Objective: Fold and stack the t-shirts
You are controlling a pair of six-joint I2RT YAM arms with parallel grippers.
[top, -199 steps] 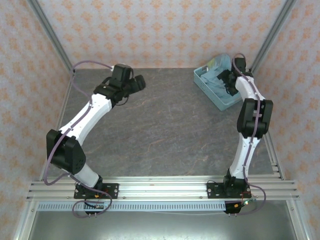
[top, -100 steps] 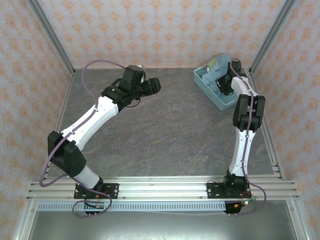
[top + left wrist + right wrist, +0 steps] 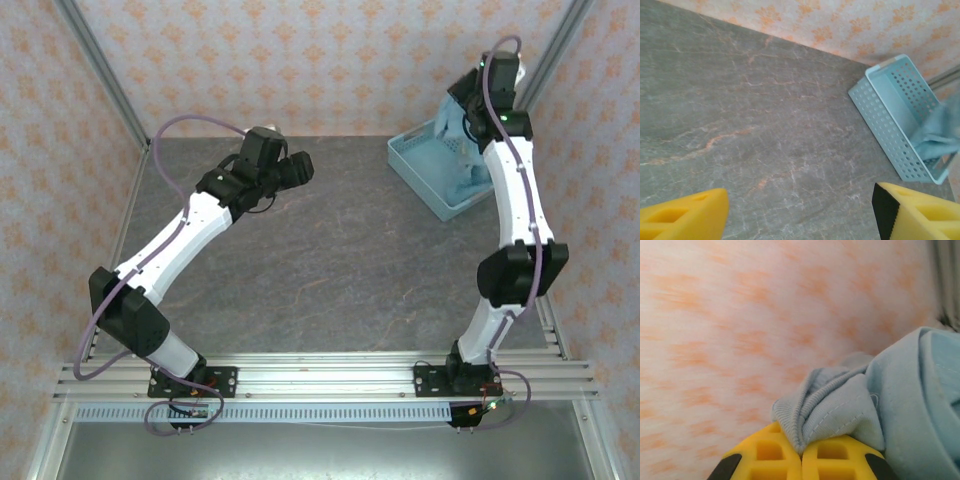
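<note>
A light teal-blue t-shirt hangs in a bunch over the blue lattice basket at the table's back right. My right gripper is raised above the basket and shut on the shirt. In the right wrist view the yellow fingers meet on the ribbed collar of the t-shirt; the right gripper shows no gap. My left gripper hovers open over the back left of the table. The left wrist view has the left gripper wide apart above bare table, with the t-shirt draped into the basket.
The grey marbled table stretches between the arms. Patterned walls and metal corner posts close in the back and sides. An aluminium rail runs along the near edge.
My right gripper shut on the t-shirt inside the basket and rose, pulling the cloth up. The left arm reached further toward the table's middle, its jaws narrowing slightly.
</note>
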